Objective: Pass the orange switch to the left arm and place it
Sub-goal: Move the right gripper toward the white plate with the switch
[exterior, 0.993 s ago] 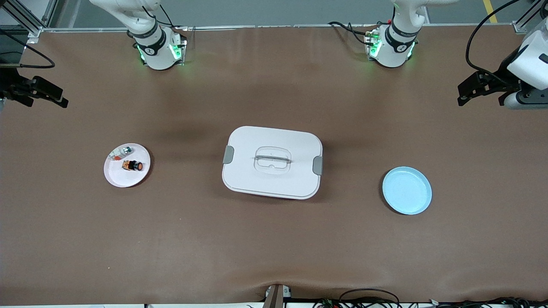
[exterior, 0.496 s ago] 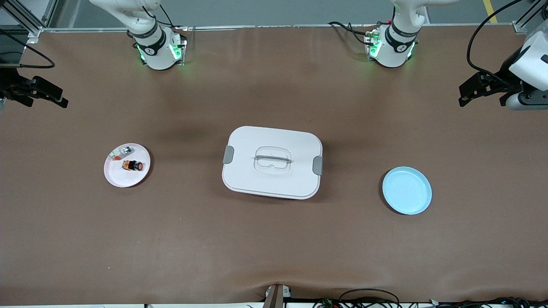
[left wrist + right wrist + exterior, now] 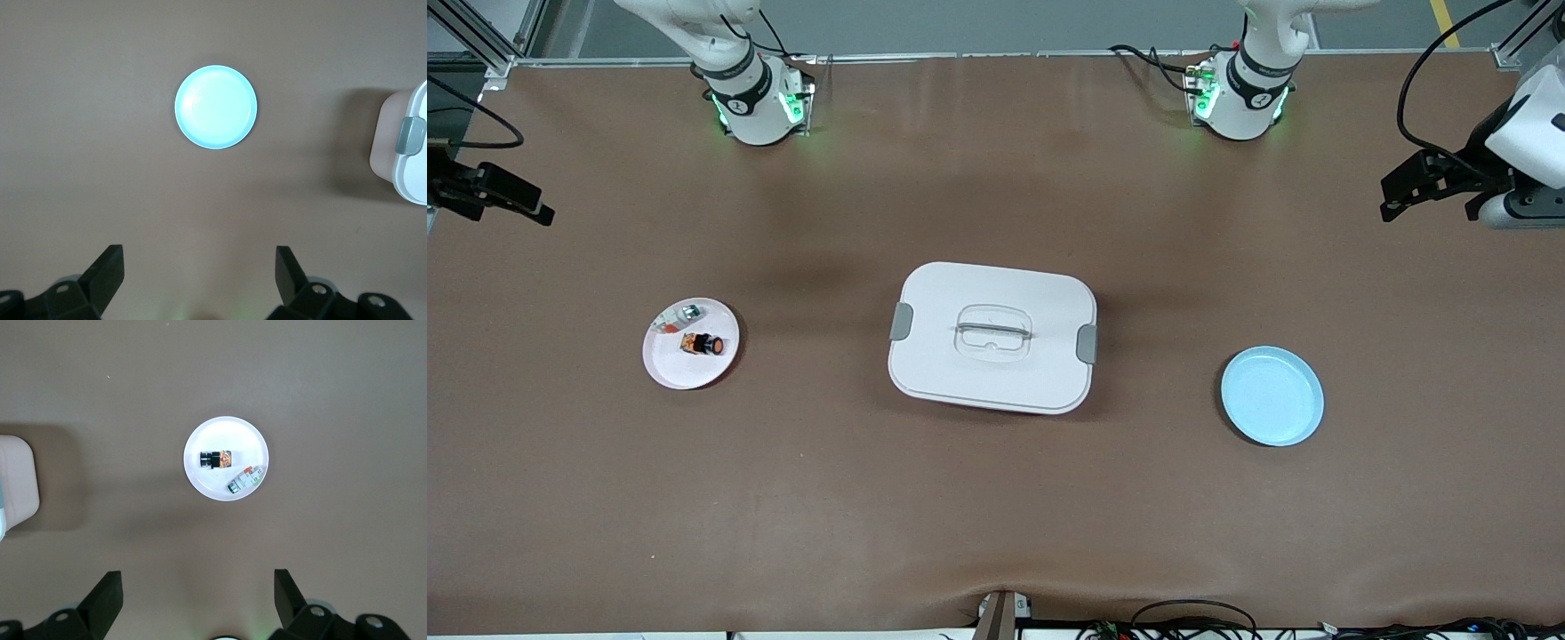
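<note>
The orange switch [image 3: 701,343] [image 3: 215,459] lies on its side on a small pink plate [image 3: 667,364] [image 3: 227,433] toward the right arm's end of the table. The white box [image 3: 960,373] with grey latches stands at the table's middle. Its edge shows in both wrist views [image 3: 410,153] [image 3: 17,480]. My right gripper [image 3: 538,211] [image 3: 198,580] hangs open and empty over the bare table at the right arm's end, high up and apart from the pink plate. My left gripper [image 3: 1424,212] [image 3: 199,253] hangs open and empty over the left arm's end.
A small silver-green piece with a red bit [image 3: 687,312] [image 3: 244,480] shares the pink plate with the switch. A blue plate [image 3: 1272,396] [image 3: 215,107] with nothing on it sits toward the left arm's end. Brown table surface lies between the plates and the box.
My right gripper has drawn slightly outward toward its end of the table. My left gripper has shifted only a little. Nothing on the table has moved.
</note>
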### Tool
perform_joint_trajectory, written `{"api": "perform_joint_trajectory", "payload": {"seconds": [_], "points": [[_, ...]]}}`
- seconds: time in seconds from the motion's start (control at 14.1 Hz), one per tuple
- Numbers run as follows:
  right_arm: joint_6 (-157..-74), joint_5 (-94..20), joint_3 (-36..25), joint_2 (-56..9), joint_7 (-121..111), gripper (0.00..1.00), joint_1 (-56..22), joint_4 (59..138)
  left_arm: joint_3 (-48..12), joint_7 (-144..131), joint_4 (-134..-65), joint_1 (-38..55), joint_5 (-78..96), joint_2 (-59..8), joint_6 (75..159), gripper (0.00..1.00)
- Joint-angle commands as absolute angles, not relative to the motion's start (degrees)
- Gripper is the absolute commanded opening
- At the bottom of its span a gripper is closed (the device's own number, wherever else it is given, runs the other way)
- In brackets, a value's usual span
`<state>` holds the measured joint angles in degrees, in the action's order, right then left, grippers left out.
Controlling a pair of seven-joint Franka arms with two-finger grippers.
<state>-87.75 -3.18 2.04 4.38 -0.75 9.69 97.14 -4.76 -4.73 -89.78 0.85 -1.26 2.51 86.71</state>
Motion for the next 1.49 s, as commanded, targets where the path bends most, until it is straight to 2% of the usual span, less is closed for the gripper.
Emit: {"api": "perform_joint_trajectory", "payload": {"seconds": [0.0, 0.5, 1.06, 1.42], "points": [[-86.57, -4.13, 2.64, -4.19, -0.88, 1.0, 11.24, 93.53, -4.66, -3.69, -87.89, 0.62, -0.35, 1.67, 85.43, 1.0], [-88.67, -2.55, 2.72, -6.94, -1.14, 1.0, 11.95, 94.13, -4.66, -3.6, -87.89, 0.7, -0.35, 1.67, 85.43, 1.0], [-105.89, -2.72, 2.81, -6.94, -1.58, 1.0, 12.31, 105.02, -4.66, -3.6, -87.89, 0.62, -0.35, 1.67, 85.43, 1.0], [-118.89, -3.16, 2.9, -7.12, -1.58, 1.0, 11.87, 115.82, -4.66, -3.6, -87.89, 0.62, -0.26, 1.76, 85.43, 1.0]]}}
